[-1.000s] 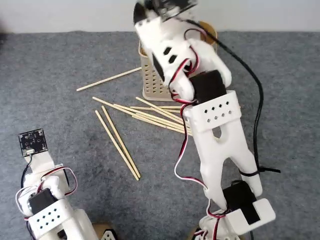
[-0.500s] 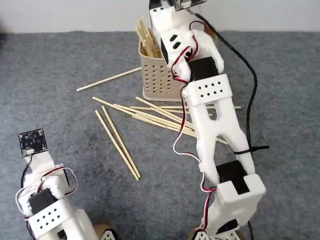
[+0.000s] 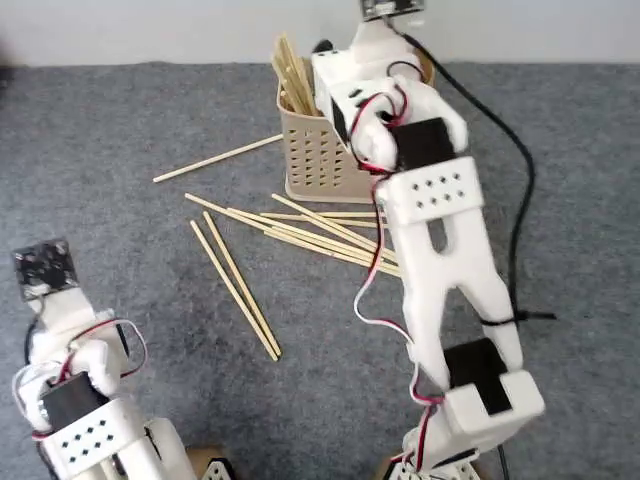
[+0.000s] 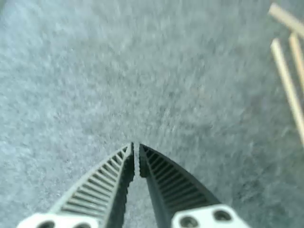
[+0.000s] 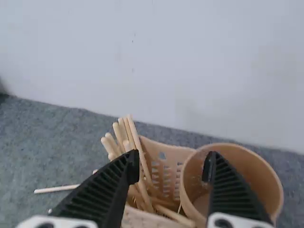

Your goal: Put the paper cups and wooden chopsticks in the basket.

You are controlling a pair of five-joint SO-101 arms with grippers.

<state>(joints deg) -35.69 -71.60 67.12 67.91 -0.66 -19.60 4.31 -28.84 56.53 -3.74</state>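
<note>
A beige slotted basket (image 3: 318, 158) stands at the far middle of the grey carpet, with a bundle of wooden chopsticks (image 3: 293, 72) upright in it. A tan paper cup (image 5: 249, 172) sits inside the basket (image 5: 161, 164) beside those chopsticks (image 5: 124, 135). My right gripper (image 5: 170, 167) hangs open just above the basket, with nothing between its fingers. Several loose chopsticks (image 3: 300, 232) lie in front of the basket, a pair (image 3: 235, 285) lies nearer, and one (image 3: 218, 158) lies off to the left. My left gripper (image 4: 136, 148) is shut and empty over bare carpet, with chopstick ends (image 4: 289, 90) off to its side.
The right arm (image 3: 435, 250) stretches from the near edge up over the loose chopsticks to the basket. A black cable (image 3: 515, 200) runs along its right side. The left arm (image 3: 70, 400) sits at the near left corner. A pale wall (image 5: 152, 57) rises behind the basket.
The right arm has swung right and down over the basket, uncovering the chopsticks standing in it. The left arm's wrist has shifted a little to the left.
</note>
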